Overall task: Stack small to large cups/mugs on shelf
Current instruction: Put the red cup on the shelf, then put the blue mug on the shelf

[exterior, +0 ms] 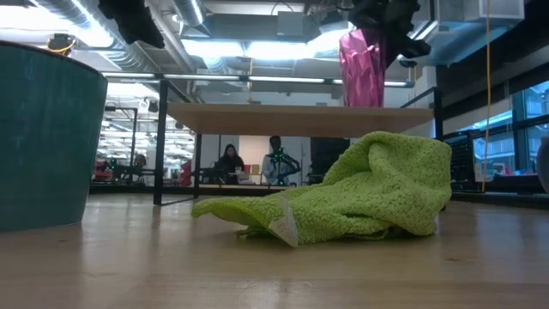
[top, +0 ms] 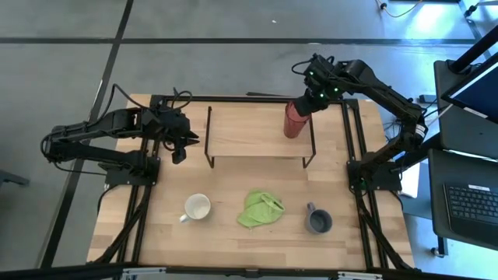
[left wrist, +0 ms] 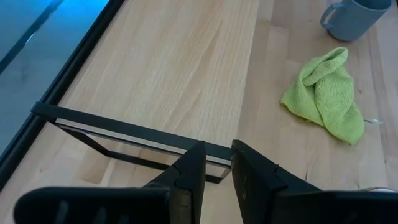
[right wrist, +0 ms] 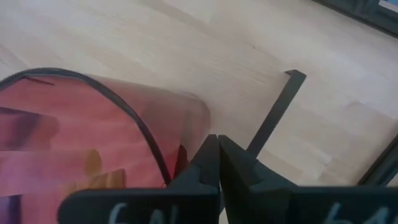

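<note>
The red ribbed tumbler (top: 295,120) stands on its base at the right end of the light-wood shelf (top: 249,132); it also shows in the low view (exterior: 360,69). My right gripper (top: 310,99) is above it, shut at its rim. My left gripper (top: 180,152) hovers off the shelf's left end, its fingers a narrow gap apart and empty. The cream-white mug (top: 197,208) and the small grey-blue mug (top: 318,221) stand upright on the table near its front edge. My right gripper holds the tumbler at its top rim (right wrist: 177,158), on the side toward the table's far right. It comes from above, slanting down. The fingers (right wrist: 208,165) hide whether the wall lies between them. The tumbler stands upright with its base (exterior: 360,103) on the shelf board.
A light green cloth (top: 261,208) lies crumpled on the table between the two mugs. The shelf's black rod legs (left wrist: 124,134) stand just in front of my left gripper. A keyboard (top: 471,202) lies on a stand right of the table. People sit in the room behind (exterior: 232,159).
</note>
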You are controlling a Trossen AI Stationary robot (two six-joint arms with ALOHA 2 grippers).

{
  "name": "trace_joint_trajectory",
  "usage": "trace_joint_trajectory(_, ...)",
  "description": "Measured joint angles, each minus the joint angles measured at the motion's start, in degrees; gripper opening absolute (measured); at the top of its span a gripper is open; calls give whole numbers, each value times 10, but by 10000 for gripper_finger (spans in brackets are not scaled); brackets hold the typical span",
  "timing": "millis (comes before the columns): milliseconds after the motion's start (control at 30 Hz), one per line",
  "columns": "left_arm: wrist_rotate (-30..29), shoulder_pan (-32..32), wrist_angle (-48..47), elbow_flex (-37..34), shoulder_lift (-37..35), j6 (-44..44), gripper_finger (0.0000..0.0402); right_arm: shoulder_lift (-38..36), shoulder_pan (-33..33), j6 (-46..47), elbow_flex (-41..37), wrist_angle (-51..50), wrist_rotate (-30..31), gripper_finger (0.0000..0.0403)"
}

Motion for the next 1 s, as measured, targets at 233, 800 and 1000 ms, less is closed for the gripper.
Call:
trace_joint_trajectory(233, 0, 0, 0, 0, 0, -1, 71, 0, 20, 1, 0, -3, -4, 1)
trace_joint_trajectory(800, -4, 0, 3, 0, 0, 9, 71, -4, 16, -36, 139, 4, 228, 8)
trace_joint_trajectory(1000, -4, 17, 19, 0, 0, 51, 71, -5, 30, -47, 215, 102, -33, 9)
